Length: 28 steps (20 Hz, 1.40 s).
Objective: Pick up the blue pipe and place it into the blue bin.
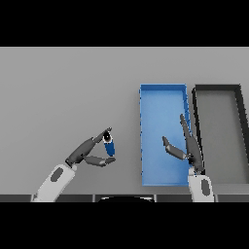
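The blue pipe (109, 144) is a short blue tube with a dark open end, standing upright left of the blue bin (156, 99). My left hand (87, 153) is open round the pipe, fingers on top and thumb below. The bin is a long open blue tray right of centre. My right hand (187, 146) hovers over the bin's near right part, fingers straight, thumb spread, holding nothing.
A dark bin (240, 104) with a grey floor stands directly right of the blue bin, their walls almost touching. Grey table (63, 92) stretches to the left and far side.
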{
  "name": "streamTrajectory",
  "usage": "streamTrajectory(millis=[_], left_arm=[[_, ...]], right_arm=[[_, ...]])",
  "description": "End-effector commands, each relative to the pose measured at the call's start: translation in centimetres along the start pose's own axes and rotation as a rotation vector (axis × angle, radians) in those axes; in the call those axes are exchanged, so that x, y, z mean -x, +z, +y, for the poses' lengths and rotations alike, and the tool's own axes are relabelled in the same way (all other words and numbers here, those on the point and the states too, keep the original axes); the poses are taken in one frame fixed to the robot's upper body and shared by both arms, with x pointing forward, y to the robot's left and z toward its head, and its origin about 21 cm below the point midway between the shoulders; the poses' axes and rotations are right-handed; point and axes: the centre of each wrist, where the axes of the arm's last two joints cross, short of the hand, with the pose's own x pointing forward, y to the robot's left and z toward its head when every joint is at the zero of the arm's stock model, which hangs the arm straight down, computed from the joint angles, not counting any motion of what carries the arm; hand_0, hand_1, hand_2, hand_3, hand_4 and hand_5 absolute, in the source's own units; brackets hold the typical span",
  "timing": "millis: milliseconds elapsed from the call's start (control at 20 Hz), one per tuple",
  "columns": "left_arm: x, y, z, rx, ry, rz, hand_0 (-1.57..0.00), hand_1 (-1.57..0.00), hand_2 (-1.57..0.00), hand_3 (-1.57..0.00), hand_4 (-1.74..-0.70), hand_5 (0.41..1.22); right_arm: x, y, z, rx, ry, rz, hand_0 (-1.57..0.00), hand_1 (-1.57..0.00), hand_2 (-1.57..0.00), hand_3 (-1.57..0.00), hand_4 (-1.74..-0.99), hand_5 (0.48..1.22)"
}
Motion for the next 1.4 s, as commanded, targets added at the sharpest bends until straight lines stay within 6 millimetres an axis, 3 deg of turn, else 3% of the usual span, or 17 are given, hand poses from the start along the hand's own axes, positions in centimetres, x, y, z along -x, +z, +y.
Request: streamTrajectory(millis=[0, 200, 400, 500, 550, 600, 700, 850, 900, 1100, 1200, 1350], left_arm=[[0.3, -0.6, -0.3, 0.008, -0.003, 0.002, 0.00, 0.00, 0.00, 0.00, -1.12, 0.456], [0.8, -1.7, -1.1, 0.007, -0.054, 0.026, 0.00, 0.00, 0.00, 0.00, -1.05, 0.418], [0.8, -3.2, -2.2, 0.022, 0.011, -0.018, 0.00, 0.00, 0.00, 0.00, -1.11, 0.463], [1.0, -3.6, -2.5, 0.020, 0.069, -0.038, 0.00, -0.04, -0.15, -0.12, -1.19, 0.550], [1.0, -3.6, -3.0, 0.015, 0.101, -0.060, -0.01, -0.16, -0.31, -0.28, -1.24, 0.613], [1.1, -3.8, -3.2, 0.010, 0.136, -0.067, -0.12, -0.32, -0.49, -0.53, -1.28, 0.735], [1.0, -4.0, -3.7, -0.002, 0.157, -0.067, -0.60, -0.75, -0.87, -0.91, -1.44, 0.910], [0.5, -3.8, -4.3, 0.016, 0.156, -0.079, -1.07, -1.15, -1.21, -1.19, -1.58, 1.062], [0.5, -3.8, -4.5, 0.014, 0.139, -0.080, -1.17, -1.24, -1.28, -1.27, -1.55, 1.094], [-0.3, -4.4, -5.3, -0.007, 0.122, -0.151, -1.41, -1.43, -1.45, -1.45, -1.49, 1.169], [-0.8, -4.2, -4.7, -0.021, 0.116, -0.204, -1.47, -1.48, -1.50, -1.49, -1.48, 1.188], [-3.2, -4.8, -4.7, -0.020, 0.121, -0.287, -1.52, -1.53, -1.53, -1.53, -1.47, 1.204]], right_arm=[[0.2, 0.2, -0.2, 0.003, 0.005, -0.008, 0.00, 0.00, 0.00, 0.00, -1.211, 0.634], [0.3, 0.0, -0.9, 0.016, 0.009, -0.002, 0.00, 0.00, 0.00, 0.00, -1.221, 0.645], [0.4, 0.6, -0.5, 0.012, 0.016, -0.021, 0.00, 0.00, 0.00, 0.00, -1.207, 0.650], [0.4, 0.7, -0.7, 0.014, 0.025, -0.026, 0.00, 0.00, 0.00, 0.00, -1.213, 0.655], [0.5, 0.9, -0.8, 0.013, 0.015, -0.028, 0.00, 0.00, 0.00, 0.00, -1.217, 0.655], [0.4, 0.8, -0.8, 0.014, 0.017, -0.030, 0.00, 0.00, 0.00, 0.00, -1.220, 0.656], [0.6, 0.8, -0.5, 0.010, 0.022, -0.014, 0.00, 0.00, 0.00, 0.00, -1.219, 0.657], [0.4, 0.4, -0.2, 0.001, -0.002, -0.018, 0.00, 0.00, 0.00, 0.00, -1.233, 0.660], [0.4, 0.3, -0.2, 0.002, 0.000, -0.014, 0.00, 0.00, 0.00, 0.00, -1.228, 0.656], [0.6, 0.0, -0.4, -0.001, -0.008, -0.002, 0.00, 0.00, 0.00, 0.00, -1.220, 0.635], [0.6, 0.0, -0.8, -0.001, -0.018, -0.006, 0.00, 0.00, 0.00, 0.00, -1.219, 0.628], [0.1, -0.1, -0.7, 0.004, -0.005, -0.011, 0.00, 0.00, 0.00, 0.00, -1.226, 0.636]])
